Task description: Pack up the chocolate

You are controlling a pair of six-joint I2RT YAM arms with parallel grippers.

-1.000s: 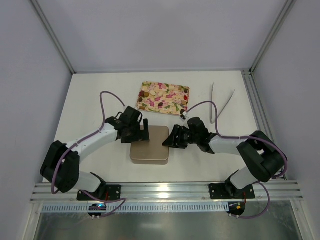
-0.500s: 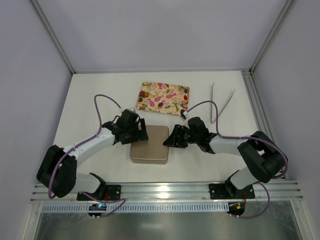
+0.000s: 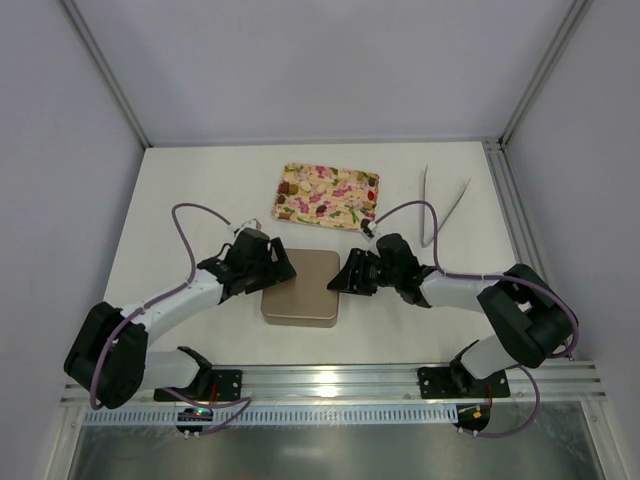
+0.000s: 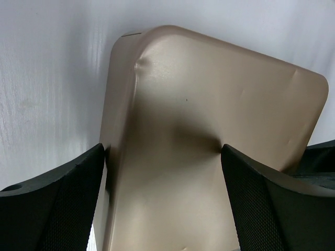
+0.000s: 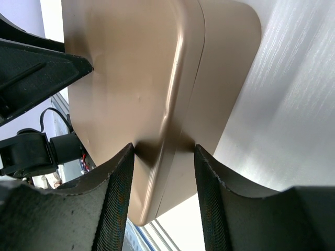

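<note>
The square brown box [image 3: 303,295] lies closed in the middle of the table. My left gripper [image 3: 271,272] is at its left edge; in the left wrist view [image 4: 162,151] one finger touches the box's [image 4: 209,89] side wall and the other presses on the lid top. My right gripper [image 3: 349,275] holds the right edge; in the right wrist view [image 5: 163,149] its fingers pinch the box [image 5: 131,63] across the lid seam. The chocolate shows only as small round shapes on the flower-print tray [image 3: 328,193], hard to tell from the print.
One pair of white tweezers [image 3: 440,205] lies at the back right. The flower-print tray sits just behind the box. Metal frame posts and walls bound the table; a rail runs along the near edge [image 3: 330,380].
My left gripper has tilted, its fingers staying nearly in place at the box's left edge. The right gripper and the box have stayed nearly still.
</note>
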